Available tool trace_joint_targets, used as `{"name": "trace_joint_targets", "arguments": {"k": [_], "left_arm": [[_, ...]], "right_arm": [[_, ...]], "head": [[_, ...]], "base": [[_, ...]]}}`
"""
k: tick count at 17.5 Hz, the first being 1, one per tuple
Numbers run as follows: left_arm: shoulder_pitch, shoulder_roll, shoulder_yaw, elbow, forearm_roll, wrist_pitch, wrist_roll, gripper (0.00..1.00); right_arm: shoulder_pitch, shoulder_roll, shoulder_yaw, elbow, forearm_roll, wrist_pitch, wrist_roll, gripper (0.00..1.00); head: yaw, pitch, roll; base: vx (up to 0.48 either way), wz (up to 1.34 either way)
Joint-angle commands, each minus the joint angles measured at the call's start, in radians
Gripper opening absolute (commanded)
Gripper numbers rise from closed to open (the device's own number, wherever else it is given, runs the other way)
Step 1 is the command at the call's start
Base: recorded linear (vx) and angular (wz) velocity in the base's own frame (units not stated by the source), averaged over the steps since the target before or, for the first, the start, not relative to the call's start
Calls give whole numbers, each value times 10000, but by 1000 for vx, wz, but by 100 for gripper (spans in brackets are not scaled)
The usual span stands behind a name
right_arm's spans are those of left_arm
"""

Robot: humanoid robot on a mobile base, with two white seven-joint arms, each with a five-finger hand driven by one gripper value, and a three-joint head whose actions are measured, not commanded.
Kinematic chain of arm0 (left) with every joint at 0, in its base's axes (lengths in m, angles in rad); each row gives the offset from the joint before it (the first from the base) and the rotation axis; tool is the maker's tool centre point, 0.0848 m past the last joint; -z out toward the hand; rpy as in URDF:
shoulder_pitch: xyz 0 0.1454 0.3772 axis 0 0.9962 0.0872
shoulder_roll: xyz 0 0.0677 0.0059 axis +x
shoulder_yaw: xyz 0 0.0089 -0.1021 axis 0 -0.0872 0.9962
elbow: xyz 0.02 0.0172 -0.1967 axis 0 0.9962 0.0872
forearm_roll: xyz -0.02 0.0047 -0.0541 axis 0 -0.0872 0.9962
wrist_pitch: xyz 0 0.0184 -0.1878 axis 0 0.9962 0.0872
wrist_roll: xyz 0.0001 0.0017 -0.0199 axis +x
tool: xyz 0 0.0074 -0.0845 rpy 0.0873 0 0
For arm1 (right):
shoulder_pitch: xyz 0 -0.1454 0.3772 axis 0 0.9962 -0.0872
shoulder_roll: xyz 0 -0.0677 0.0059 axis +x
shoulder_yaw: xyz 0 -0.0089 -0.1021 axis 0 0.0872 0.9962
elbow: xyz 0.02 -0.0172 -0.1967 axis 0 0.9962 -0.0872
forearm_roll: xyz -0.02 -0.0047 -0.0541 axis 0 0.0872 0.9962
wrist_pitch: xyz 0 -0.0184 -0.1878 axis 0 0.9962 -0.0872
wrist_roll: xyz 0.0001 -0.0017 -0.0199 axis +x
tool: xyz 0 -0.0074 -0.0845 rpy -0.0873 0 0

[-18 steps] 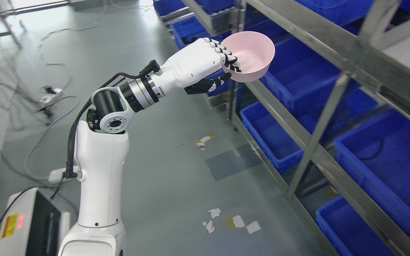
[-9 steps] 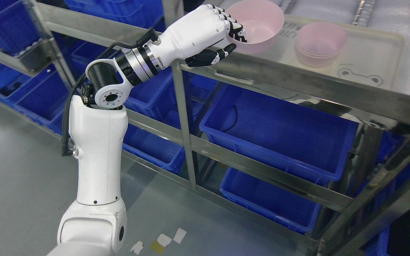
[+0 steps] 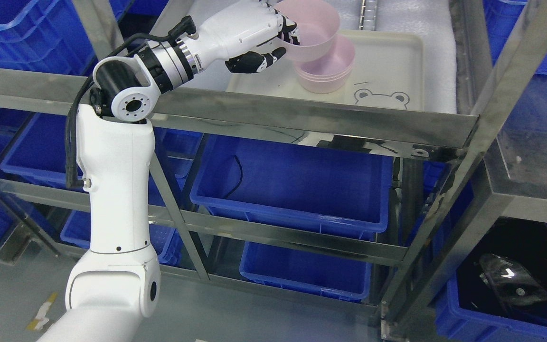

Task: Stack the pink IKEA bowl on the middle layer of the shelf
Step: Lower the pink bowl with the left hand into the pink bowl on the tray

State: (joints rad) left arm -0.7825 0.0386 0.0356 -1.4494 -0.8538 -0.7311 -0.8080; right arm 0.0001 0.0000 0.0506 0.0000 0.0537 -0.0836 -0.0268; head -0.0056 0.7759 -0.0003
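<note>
Left robot hand is gripping the pink bowl by its rim, fingers inside, thumb outside. Bowl is tilting, mouth facing up and left, directly above the bowl stack sitting on the white tray on the shelf.

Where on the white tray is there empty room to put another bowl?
The white tray is bare right of the pink bowl stack, above the frog drawing. Its left side is crowded: the left robot hand holds a pink bowl there.
</note>
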Motion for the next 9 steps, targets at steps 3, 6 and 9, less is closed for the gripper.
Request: {"name": "trace_joint_targets", "arguments": {"k": [3, 6, 9], "left_arm": [[-229, 166, -569, 1501, -405, -6, 43, 3], [-183, 425, -648, 1410, -742, -6, -19, 3], [-198, 733, -571, 1394, -743, -6, -19, 3]], "right_arm": [[229, -175, 0, -175, 0, 8, 7, 100], [229, -175, 0, -175, 0, 8, 7, 100], [229, -175, 0, -175, 0, 8, 7, 100]], "head": [[0, 0, 0], [0, 0, 0], [0, -2, 0]], "base": [[86, -340], [58, -226], [24, -124]]}}
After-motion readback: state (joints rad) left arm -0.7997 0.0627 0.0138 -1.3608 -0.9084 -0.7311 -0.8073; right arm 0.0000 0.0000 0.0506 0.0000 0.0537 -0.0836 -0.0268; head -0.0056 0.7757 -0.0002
